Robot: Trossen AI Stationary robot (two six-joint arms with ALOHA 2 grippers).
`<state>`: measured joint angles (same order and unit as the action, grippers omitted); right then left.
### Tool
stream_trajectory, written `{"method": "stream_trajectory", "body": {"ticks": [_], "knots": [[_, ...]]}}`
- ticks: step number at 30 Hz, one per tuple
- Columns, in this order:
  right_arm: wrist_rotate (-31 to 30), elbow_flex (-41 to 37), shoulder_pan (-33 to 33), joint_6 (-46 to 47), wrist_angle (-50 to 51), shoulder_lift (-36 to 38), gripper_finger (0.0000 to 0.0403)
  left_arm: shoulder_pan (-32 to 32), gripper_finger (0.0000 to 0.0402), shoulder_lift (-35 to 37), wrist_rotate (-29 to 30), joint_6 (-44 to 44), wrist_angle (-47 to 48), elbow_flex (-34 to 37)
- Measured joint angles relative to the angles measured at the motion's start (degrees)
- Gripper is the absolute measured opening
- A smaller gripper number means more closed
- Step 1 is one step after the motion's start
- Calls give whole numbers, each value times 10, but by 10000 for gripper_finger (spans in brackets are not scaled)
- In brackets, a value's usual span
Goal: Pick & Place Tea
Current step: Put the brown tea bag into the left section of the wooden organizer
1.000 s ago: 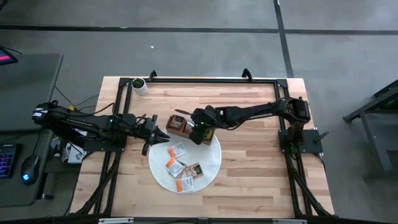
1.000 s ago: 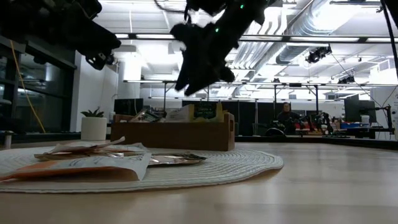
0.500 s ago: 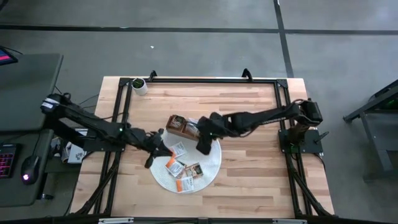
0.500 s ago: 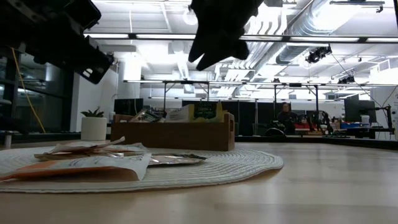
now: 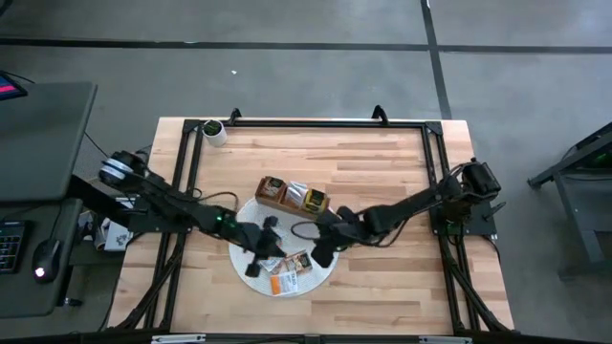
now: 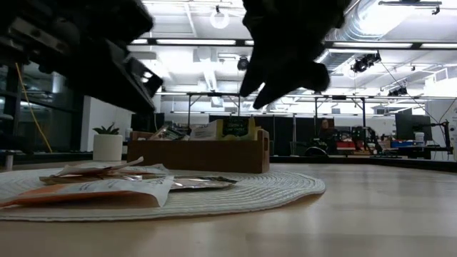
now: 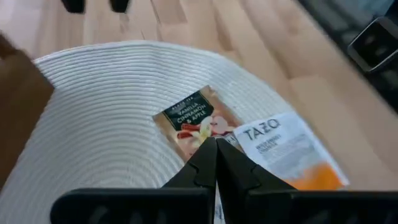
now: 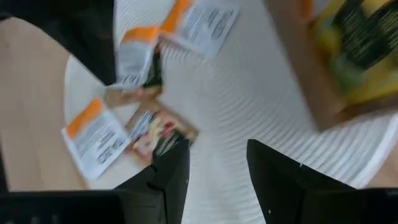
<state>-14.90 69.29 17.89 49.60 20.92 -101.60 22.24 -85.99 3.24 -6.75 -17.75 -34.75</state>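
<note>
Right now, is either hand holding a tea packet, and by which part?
Right hand open, empty. Left hand shut in the air above the packets; grip cannot be told.

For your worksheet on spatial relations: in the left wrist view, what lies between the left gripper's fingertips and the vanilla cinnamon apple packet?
Open air: the shut left gripper is still above the packet, its tips clear of the packet and the woven mat.

- In the high view, the left gripper (image 5: 260,250) and right gripper (image 5: 320,250) covered part of the white mat (image 5: 325,270), hiding some tea packets (image 5: 290,272).
- The print on those packets was too small to read from above.
- In the low view, both arms were dark blurred shapes cut off by the top edge (fingers indistinct).
- The wooden tray (image 8: 323,74) was blurred and cropped in the right wrist view; its contents were possibly yellow-green packets.
</note>
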Motion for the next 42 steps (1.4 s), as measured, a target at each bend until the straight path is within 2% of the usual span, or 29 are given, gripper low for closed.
{"method": "stream_trajectory", "body": {"ticks": [7,10,19,28,33,37,42], "knots": [[-19,-29,25,41,-51,0,156,0,0,-90,0,72,165,-134],[-32,-28,29,44,-60,0,156,0,0,-112,-1,79,218,-166],[-54,-28,36,45,-69,-18,156,0,0,-154,-54,80,221,-178],[-23,-28,36,50,-117,-43,156,-1,0,-179,-46,68,214,-181],[6,-32,36,91,-123,-47,156,0,0,-187,-32,53,229,-181],[46,-55,36,177,-140,-47,156,-1,0,-207,-38,48,214,-182],[72,-100,34,217,-217,-47,174,-1,0,-209,-41,48,209,-181]]}}
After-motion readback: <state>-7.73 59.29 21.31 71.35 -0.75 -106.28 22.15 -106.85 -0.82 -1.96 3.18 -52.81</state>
